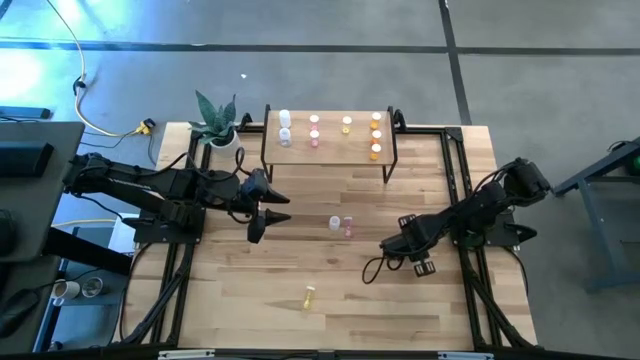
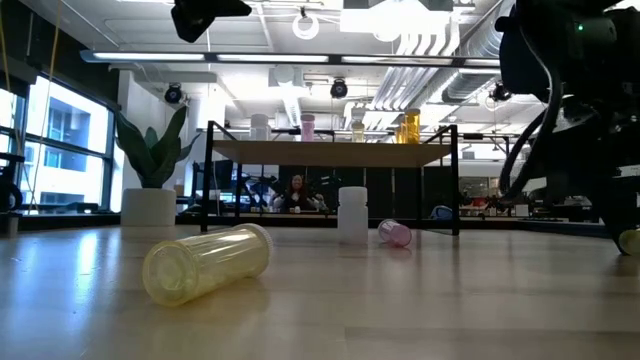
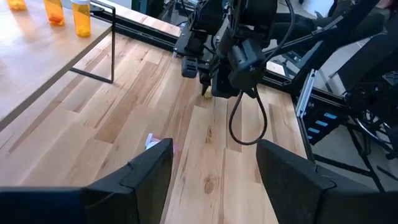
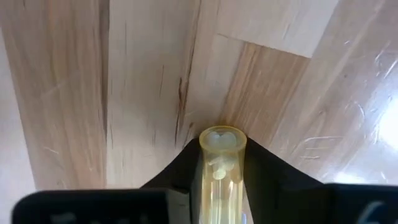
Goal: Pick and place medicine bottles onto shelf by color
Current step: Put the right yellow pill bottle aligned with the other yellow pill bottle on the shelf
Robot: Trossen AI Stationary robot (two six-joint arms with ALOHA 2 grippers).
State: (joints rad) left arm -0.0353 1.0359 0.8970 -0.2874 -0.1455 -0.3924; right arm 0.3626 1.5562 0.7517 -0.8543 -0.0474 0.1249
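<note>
My right gripper (image 4: 222,155) is low over the table's right part (image 1: 420,265) and shut on a pale yellow bottle (image 4: 222,140). My left gripper (image 3: 214,180) is open and empty above the table's left middle (image 1: 268,213). A white bottle (image 1: 335,222) stands on its base at the table's middle. A pink bottle (image 1: 349,228) lies on its side next to it. Another pale yellow bottle (image 1: 309,296) lies on its side near the front edge. The shelf (image 1: 330,148) stands at the far edge and carries white, pink, pale yellow and orange bottles in columns. My right gripper pinches the pale yellow bottle's sides (image 4: 205,163) between its two fingers. The bottle lies along the fingers, and its round flat end (image 4: 222,138) sticks out past the tips toward the tabletop. The fingers point down at the table. Whether that end touches the wood cannot be told.
A potted plant (image 1: 217,122) stands at the far left corner beside the shelf. Black rails (image 1: 455,170) run along the table's sides. A pale yellow bottle lies on the wood between the two grippers and the front edge. A person (image 2: 297,192) sits far behind the table.
</note>
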